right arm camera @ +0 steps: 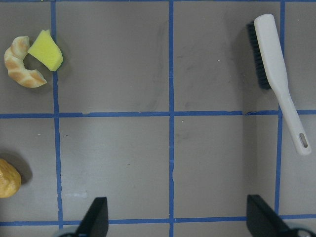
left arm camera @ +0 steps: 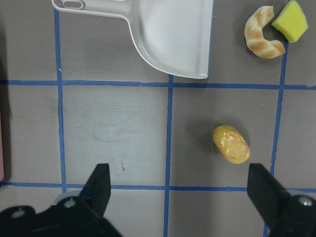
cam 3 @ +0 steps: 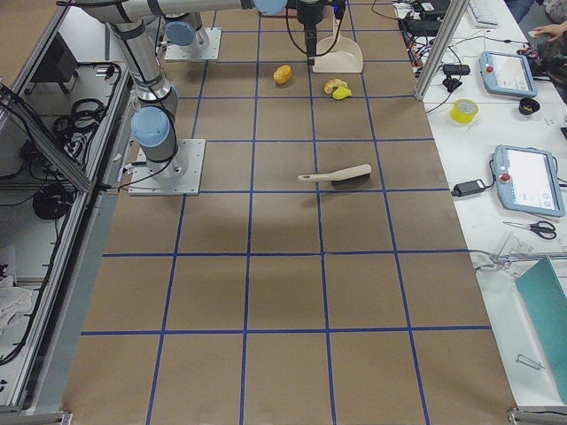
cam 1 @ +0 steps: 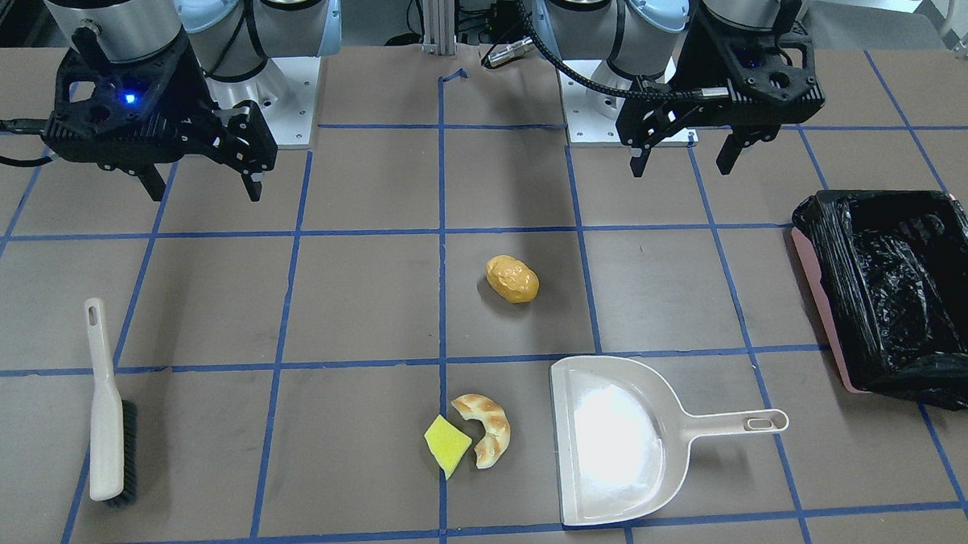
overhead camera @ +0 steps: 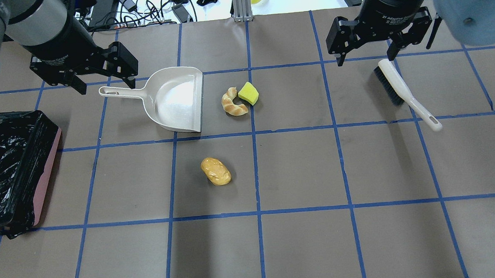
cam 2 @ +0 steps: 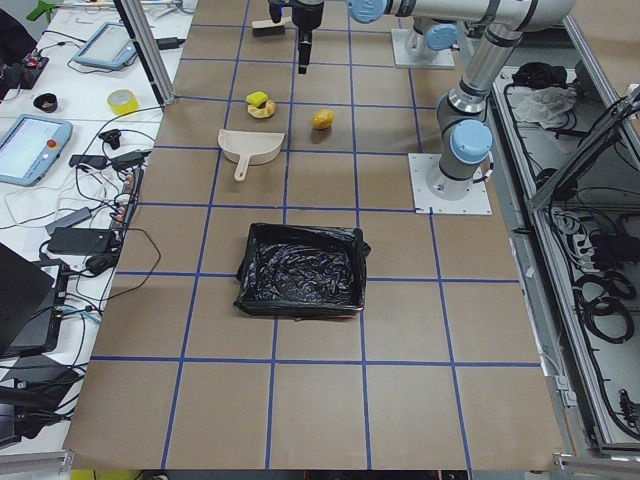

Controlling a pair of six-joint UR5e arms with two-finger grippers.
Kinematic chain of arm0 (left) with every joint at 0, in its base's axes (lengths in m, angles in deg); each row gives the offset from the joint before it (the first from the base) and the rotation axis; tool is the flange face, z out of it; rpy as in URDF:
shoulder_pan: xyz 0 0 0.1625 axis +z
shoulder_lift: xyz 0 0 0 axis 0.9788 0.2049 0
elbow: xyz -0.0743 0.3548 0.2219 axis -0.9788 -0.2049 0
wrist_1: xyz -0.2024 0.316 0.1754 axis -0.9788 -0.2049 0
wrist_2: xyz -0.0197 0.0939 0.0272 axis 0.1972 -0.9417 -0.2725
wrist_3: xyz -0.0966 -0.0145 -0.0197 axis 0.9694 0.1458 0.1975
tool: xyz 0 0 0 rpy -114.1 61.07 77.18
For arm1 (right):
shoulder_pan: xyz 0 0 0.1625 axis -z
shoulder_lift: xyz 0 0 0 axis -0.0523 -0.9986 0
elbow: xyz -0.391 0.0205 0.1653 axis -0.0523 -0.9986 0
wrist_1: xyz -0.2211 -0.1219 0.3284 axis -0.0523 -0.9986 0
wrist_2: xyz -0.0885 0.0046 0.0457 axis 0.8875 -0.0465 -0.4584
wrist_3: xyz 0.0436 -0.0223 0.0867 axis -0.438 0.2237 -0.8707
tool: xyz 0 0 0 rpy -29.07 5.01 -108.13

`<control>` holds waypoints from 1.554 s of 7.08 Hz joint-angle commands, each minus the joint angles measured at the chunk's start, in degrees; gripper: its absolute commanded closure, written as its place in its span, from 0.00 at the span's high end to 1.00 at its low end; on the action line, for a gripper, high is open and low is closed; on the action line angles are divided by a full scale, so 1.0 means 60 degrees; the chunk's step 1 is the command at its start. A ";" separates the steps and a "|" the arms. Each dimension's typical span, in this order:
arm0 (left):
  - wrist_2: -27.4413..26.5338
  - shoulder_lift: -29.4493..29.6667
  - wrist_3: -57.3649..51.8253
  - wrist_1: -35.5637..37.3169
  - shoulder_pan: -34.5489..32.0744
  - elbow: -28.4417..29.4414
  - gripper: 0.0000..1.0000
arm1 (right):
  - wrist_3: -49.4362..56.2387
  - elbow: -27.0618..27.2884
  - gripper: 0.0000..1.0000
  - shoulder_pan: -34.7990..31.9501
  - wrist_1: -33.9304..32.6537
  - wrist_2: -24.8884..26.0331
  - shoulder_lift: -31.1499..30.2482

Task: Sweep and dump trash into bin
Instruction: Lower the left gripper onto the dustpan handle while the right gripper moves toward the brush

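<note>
Glossy golden roll (cam 1: pixel 512 279); tan croissant (cam 1: pixel 483 429) beside yellow wedge (cam 1: pixel 446 444); left tool (cam 1: pixel 681 165), right tool (cam 1: pixel 203 190) both spread, empty.

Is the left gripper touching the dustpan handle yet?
Apart. In the left wrist view the left gripper hangs open over bare table, and the dustpan lies well beyond its fingertips.

My left gripper (cam 1: pixel 681 164) and my right gripper (cam 1: pixel 204 189) both hang above the table (cam 1: pixel 372 292) — fingers pointing down, spread wide apart.
</note>
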 commanded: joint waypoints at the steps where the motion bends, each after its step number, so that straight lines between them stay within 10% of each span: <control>1: -0.0008 0.0001 -0.0003 0.0001 0.0023 -0.0006 1.00 | -0.0005 0.0004 1.00 0.0087 -0.0090 -0.0009 0.0008; 9: 0.0035 0.1944 -0.4594 0.2416 0.0126 -0.0416 1.00 | 0.4033 0.0076 1.00 0.3056 -0.0120 0.0005 0.0343; 11: 0.0109 0.2910 -0.6360 0.3173 0.0227 -0.0401 1.00 | 0.5961 0.0920 1.00 0.4025 -0.1822 -0.0038 0.1030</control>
